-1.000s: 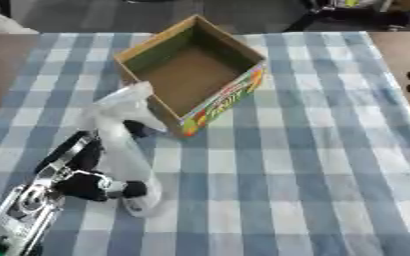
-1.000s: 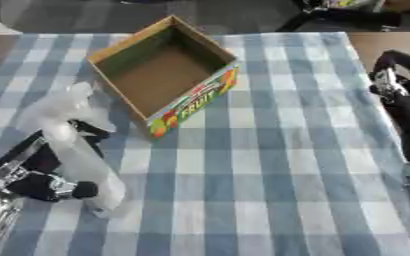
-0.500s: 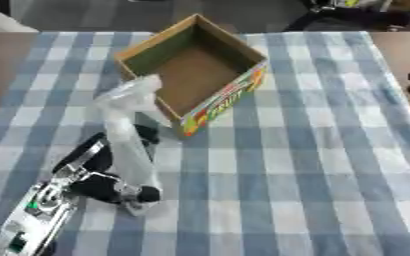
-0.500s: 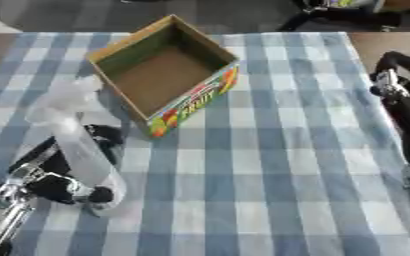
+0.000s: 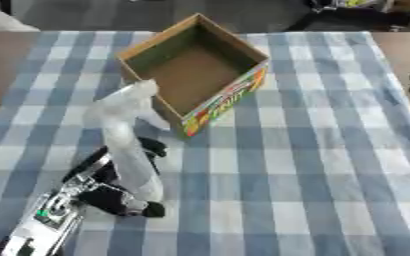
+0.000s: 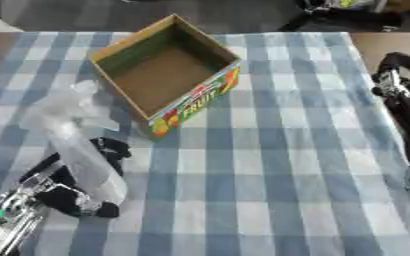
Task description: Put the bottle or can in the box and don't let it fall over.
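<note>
Clear, whitish spray bottle (image 5: 125, 145), trigger-nozzle top.

Both views come from the robot's head, looking steeply down and forward across a table under a blue-and-white checked cloth (image 5: 313, 150); the far edge lies toward 12 o'clock, the robot's own body toward 6 o'clock. They share nearly the whole scene: the open cardboard box (image 5: 195, 75) near 12 o'clock and the left hand (image 5: 112, 187) with the clear spray bottle (image 5: 125, 135) at about 8 o'clock. The right eye view sits slightly to the right, so everything shifts left in it, and it shows more of the right arm (image 6: 405, 105) along the 3 o'clock edge.
</note>
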Controlling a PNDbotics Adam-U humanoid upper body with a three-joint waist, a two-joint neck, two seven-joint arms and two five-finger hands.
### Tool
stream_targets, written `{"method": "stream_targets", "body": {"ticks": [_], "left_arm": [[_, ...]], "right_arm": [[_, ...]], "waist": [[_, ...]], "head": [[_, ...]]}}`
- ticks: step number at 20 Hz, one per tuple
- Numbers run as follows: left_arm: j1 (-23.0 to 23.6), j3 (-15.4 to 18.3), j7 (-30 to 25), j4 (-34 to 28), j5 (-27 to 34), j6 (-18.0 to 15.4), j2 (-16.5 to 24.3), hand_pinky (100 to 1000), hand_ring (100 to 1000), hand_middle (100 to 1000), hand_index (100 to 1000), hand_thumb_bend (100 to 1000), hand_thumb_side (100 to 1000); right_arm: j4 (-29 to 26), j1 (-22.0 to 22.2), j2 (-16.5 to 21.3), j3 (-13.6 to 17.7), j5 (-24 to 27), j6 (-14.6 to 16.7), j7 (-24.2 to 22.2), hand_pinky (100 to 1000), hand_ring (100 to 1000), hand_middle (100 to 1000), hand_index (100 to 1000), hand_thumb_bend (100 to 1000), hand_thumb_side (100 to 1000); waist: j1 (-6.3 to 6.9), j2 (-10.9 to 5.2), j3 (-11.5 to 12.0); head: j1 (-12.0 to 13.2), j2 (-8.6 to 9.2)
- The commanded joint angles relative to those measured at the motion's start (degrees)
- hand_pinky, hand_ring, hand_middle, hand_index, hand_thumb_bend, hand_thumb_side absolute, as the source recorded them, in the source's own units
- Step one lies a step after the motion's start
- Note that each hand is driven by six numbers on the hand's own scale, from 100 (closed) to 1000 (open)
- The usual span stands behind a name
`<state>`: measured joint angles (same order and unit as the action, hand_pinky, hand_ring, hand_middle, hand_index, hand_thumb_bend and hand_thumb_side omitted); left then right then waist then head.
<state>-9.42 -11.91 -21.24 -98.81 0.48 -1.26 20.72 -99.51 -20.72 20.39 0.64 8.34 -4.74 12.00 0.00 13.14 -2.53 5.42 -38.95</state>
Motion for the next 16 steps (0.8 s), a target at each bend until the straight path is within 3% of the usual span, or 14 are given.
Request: {"method": "stream_targets", "body": {"ticks": [1, 9, 12, 16], "left_arm": [[0.56, 0.22, 0.54, 0.65, -1.37, -1.05, 1.76, 898, 544, 668, 791, 897, 258], [0.27, 0.28, 2.29, 3.23, -2.22, -3.30, 1.11, 895, 536, 655, 773, 854, 257], [-0.07, 0.24, 3.44, 3.20, -0.93, -3.25, 0.89, 893, 529, 640, 724, 720, 226], [-0.40, 0.14, 4.08, 2.94, 0.87, -2.70, 0.74, 892, 524, 622, 632, 520, 100]], "right_arm": [[-1.28, -0.81, 0.72, 0.25, 0.51, 0.04, 0.01, 749, 752, 892, 773, 153, 506], [-1.30, -0.80, 0.66, 0.25, 0.54, 0.02, -0.03, 749, 753, 893, 772, 150, 507], [-1.27, -0.77, 0.63, 0.20, 0.55, 0.00, -0.07, 749, 753, 893, 772, 150, 508], [-1.24, -0.75, 0.63, 0.22, 0.56, 0.00, -0.05, 749, 753, 892, 773, 148, 509]], "waist": [[-0.12, -0.64, 0.11], [-0.32, -0.66, 0.11], [-0.26, -0.67, 0.19], [-0.21, -0.71, 0.20]], "head": [[0.11, 0.83], [0.51, 0.88], [0.53, 0.88], [0.58, 0.91]]}}
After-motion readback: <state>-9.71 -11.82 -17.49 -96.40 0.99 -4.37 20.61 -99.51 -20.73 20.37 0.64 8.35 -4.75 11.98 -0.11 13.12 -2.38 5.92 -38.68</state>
